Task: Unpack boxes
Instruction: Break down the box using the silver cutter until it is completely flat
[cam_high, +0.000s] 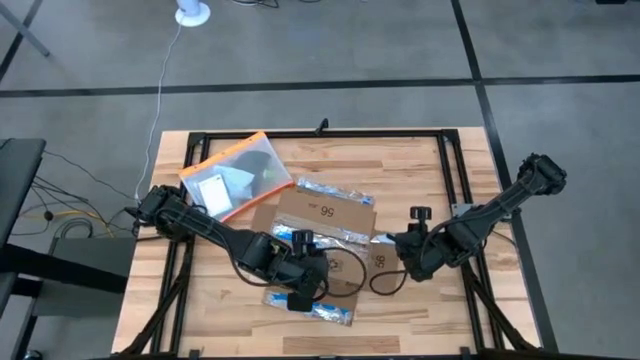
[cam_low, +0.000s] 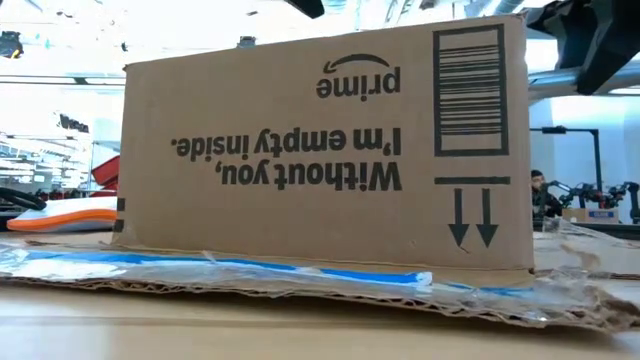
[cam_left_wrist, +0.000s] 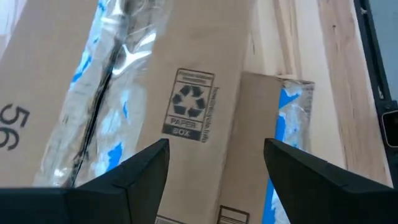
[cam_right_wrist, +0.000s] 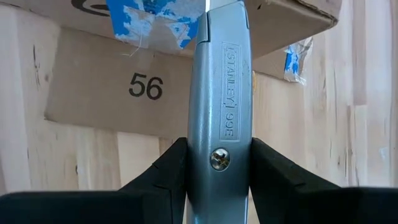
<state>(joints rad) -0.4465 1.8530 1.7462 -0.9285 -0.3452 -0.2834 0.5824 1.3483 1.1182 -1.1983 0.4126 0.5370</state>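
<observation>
From above, the box (cam_high: 322, 232) lies mid-table, its long axis across the table, between both grippers. The left gripper (cam_left_wrist: 214, 163) hovers over it, fingers apart. The right gripper (cam_right_wrist: 219, 163) clamps a utility knife (cam_right_wrist: 221, 93), apparently aimed at the taped edge.

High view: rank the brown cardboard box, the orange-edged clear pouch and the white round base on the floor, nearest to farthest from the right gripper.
From the right gripper:
1. Brown corrugated cardboard box, right beside it at table centre.
2. Orange-edged clear pouch, beyond the box, towards the table's far left.
3. White round base, off the table on the floor.
</observation>
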